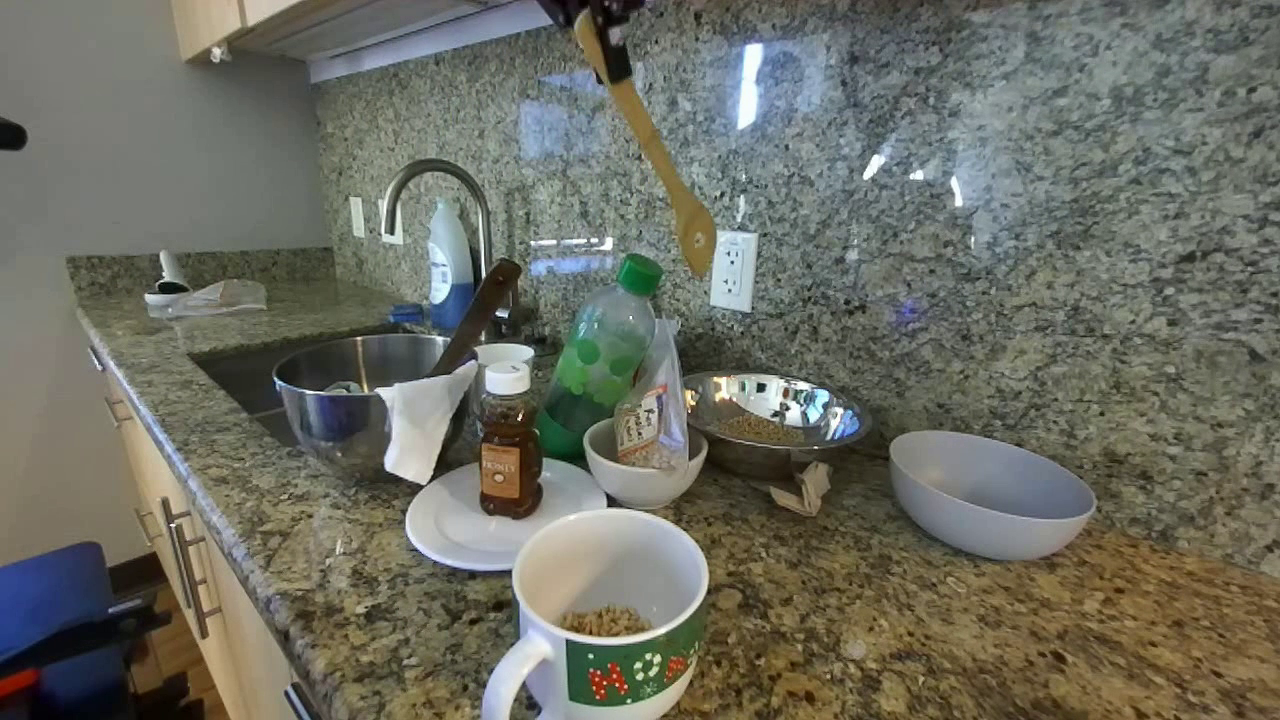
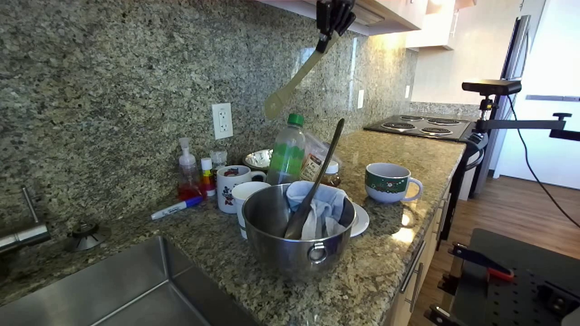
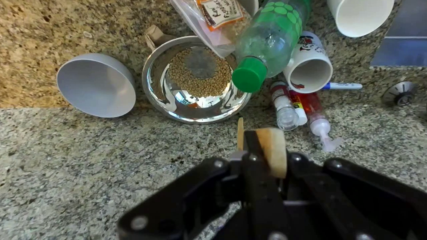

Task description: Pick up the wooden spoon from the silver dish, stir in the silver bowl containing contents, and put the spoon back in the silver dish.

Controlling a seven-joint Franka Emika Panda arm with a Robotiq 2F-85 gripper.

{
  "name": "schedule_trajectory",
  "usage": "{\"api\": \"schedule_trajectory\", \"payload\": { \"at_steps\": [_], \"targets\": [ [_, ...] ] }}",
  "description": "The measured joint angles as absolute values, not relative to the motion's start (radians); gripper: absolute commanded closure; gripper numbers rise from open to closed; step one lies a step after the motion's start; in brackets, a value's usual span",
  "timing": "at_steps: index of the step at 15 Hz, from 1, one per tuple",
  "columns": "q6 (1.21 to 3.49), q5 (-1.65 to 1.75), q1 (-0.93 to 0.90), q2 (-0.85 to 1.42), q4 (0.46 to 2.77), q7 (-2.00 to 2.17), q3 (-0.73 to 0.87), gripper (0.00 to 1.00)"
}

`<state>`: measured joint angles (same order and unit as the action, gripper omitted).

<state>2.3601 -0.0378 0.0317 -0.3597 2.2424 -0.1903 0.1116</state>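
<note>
One white mug [image 1: 640,665] with a green band is standing nearest in an exterior view, its handle pointing left, with tan pieces [image 1: 605,622] lying inside. Just beyond and to the left, a white plate [image 1: 445,532] is carrying a honey bottle [image 1: 510,445]. To the right of the plate, a small white bowl [image 1: 640,488] is holding a clear packet [image 1: 655,420], and a green-capped bottle [image 1: 600,350] is rising behind them. On the left, beside the sink [image 1: 240,372], I am finding the silver dish [image 1: 335,440] with a dark wooden utensil [image 1: 485,312] leaning in it and a pale cloth [image 1: 425,425] hanging over its rim. On the right, a grey bowl [image 1: 970,515] is sitting near the granite wall [image 1: 1050,250]. Farther back, to its left, the shiny silver bowl [image 1: 795,395] is resting on the counter [image 1: 900,640] with tan grains [image 1: 757,430] covering much of its bottom; in the wrist view I am seeing them lying around a greyer patch. High above the counter, I am holding the wooden spoon [image 1: 655,150] in my gripper [image 2: 324,41], whose jaws are pressing together on the handle near its upper end. In both exterior views the spoon is hanging at a slant, head downward, well apart from the silver dish and the silver bowl. Farthest off, at the left, a curved faucet [image 1: 437,168] is standing near a bottle of blue liquid [image 1: 450,290].
</note>
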Motion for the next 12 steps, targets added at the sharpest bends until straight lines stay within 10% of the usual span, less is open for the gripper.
{"api": "schedule_trajectory", "payload": {
  "at_steps": [12],
  "targets": [
    [2.583, 0.274, 0.071, -0.067, 2.237, 0.064, 0.074, 0.94]
  ]
}}
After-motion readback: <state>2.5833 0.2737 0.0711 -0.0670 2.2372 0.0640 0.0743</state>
